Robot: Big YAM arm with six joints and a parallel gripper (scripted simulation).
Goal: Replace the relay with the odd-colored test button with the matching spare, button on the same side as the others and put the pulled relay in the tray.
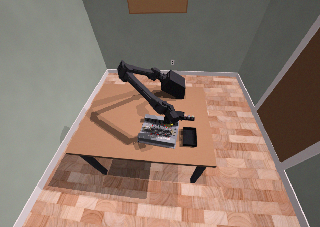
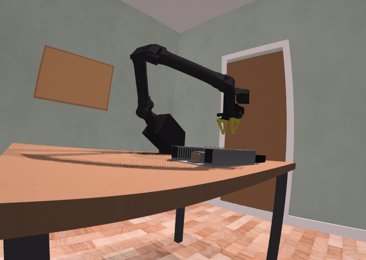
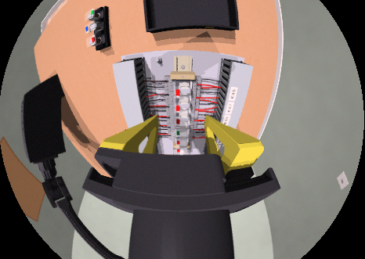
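A grey panel (image 1: 160, 135) lies on the table and holds a row of relays (image 3: 179, 106) with red test buttons. One relay in the row has a green button (image 3: 178, 132); it lies between my fingertips in the wrist view. My gripper (image 3: 181, 120) (image 2: 227, 130) has yellow fingers, is open and empty, and hangs well above the panel's top. A black holder (image 3: 97, 27) beside the panel carries three spare relays with green, blue and red buttons; it also shows in the top view (image 1: 189, 117). The black tray (image 3: 189, 5) is empty.
The tray (image 1: 190, 136) sits on the table to the right of the panel, near the table's right edge. The arm's black base box (image 1: 174, 84) stands behind the panel. A tan block (image 3: 183, 66) sits at the row's far end.
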